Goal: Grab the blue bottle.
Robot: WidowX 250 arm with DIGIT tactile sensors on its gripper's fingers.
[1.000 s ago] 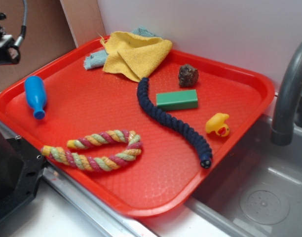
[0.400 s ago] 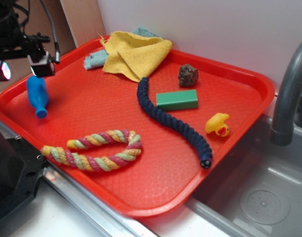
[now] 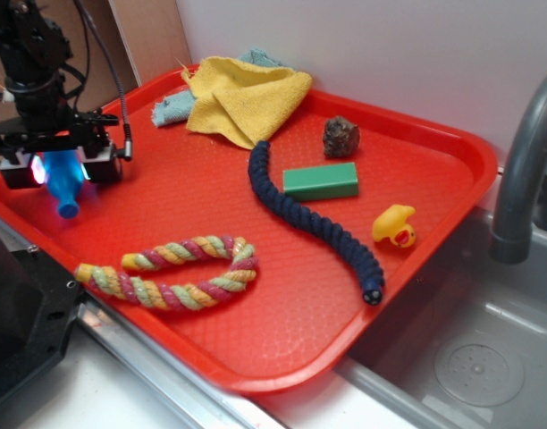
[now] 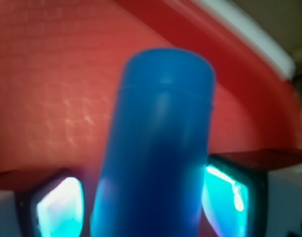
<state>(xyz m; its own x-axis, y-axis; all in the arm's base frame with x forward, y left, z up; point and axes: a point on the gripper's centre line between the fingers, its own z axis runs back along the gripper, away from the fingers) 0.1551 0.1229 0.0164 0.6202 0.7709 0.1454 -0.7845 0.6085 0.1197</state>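
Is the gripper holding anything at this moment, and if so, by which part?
Nothing is firmly held yet. The gripper straddles the blue bottle's rounded body, a finger on each side, with gaps showing.

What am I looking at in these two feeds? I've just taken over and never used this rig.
The black machine at the left is a robot arm, and its gripper has two fingers with glowing pads. One picture looks at the scene from outside; the other comes from a camera on the wrist, looking down between the fingers. The blue bottle lies on its side on a red tray, between the open fingers, not yet squeezed as far as I can tell. Also on the tray: a yellow cloth, navy rope, multicoloured rope, green block, brown rock and yellow duck.
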